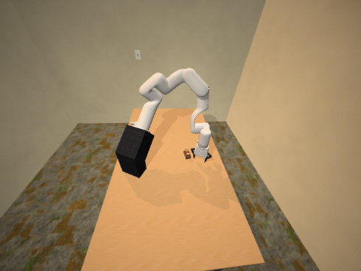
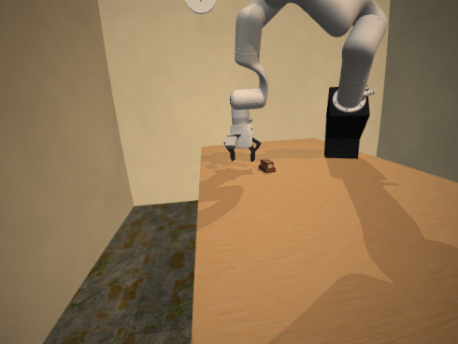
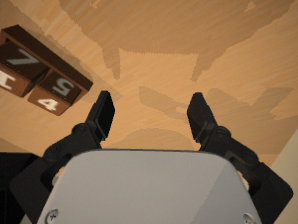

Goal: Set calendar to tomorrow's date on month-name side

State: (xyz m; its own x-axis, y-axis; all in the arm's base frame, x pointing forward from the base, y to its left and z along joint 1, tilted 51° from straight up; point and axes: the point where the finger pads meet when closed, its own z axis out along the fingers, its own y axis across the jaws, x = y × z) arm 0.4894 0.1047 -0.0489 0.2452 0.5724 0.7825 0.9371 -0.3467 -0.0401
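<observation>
Calendar (image 1: 187,154) (image 2: 267,166) (image 3: 75,80) first, since that's the thing here: it's sitting on the wooden table (image 1: 166,228) (image 2: 290,243) (image 3: 150,65), just beside the gripper (image 1: 200,159) (image 2: 243,160) (image 3: 151,116) but not touching it. The gripper itself is spread all the way open, nothing between the fingers, and it's hanging above the tabletop pointing down.

In the wrist view the calendar is off to the upper left and cut off by the edge of the frame. Two brown cubes are in its tray. The nearer cube (image 3: 56,93) has a 5 on one face and a white 4 on another. The other cube (image 3: 16,67) has a 7 and a white mark that looks like a 1, though that one's partly cropped so don't hold me to it.

Further out, the white arm (image 1: 195,82) (image 2: 250,39) arches up and over to its black pedestal (image 1: 134,147) (image 2: 342,136), well apart from the calendar. A light switch (image 1: 138,54) is on the wall behind.
</observation>
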